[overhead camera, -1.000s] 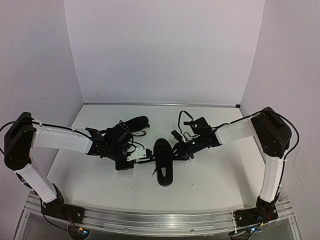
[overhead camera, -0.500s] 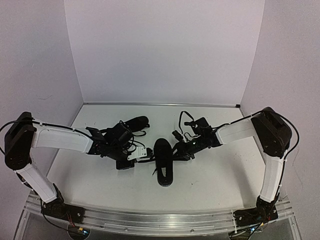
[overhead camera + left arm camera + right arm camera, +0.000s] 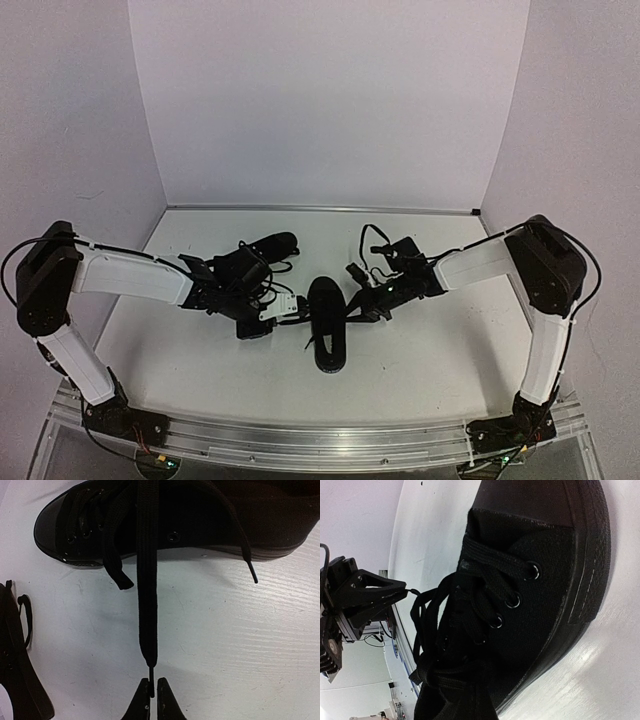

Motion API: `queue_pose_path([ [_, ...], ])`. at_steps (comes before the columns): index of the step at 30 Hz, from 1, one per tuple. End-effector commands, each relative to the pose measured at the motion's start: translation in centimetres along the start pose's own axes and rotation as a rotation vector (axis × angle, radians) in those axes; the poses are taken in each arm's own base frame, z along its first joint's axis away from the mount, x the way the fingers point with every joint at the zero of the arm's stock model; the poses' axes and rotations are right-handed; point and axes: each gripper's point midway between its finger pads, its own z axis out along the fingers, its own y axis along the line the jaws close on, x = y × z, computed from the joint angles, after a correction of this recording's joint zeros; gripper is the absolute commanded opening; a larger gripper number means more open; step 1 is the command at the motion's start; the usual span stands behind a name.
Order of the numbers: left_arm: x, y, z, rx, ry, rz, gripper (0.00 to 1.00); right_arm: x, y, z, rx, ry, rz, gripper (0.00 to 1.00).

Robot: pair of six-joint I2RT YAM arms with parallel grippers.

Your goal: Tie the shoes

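Your left jaws pinch the tip of a lace (image 3: 147,605) stretched straight from the near shoe (image 3: 200,520) on the desk (image 3: 225,645), your right jaws, opening impossible to tell, sit just beside it, and the other shoe (image 3: 270,246) lies farther back.
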Motion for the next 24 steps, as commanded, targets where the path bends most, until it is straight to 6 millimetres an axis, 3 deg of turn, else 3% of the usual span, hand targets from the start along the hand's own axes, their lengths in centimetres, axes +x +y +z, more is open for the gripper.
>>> queue_pose_path([
  [1, -2.3, 1.9, -0.8, -0.064, -0.087, -0.039, 0.17, -0.9, 2.2, -1.7, -0.006, -0.059, -0.067, 0.0],
  [6, -3.6, 1.2, -3.3, -0.047, -0.215, -0.088, 0.33, -1.1, 2.7, -2.3, 0.001, -0.079, -0.081, 0.0],
  [11, -5.6, -0.4, -5.5, 0.012, -0.373, -0.146, 0.38, -1.3, 2.6, -2.2, 0.006, -0.083, -0.078, 0.0],
  [24, -7.9, -2.8, -0.6, 0.142, -0.381, -0.168, 0.39, -1.1, 2.4, -2.6, 0.025, -0.095, -0.077, 0.0],
])
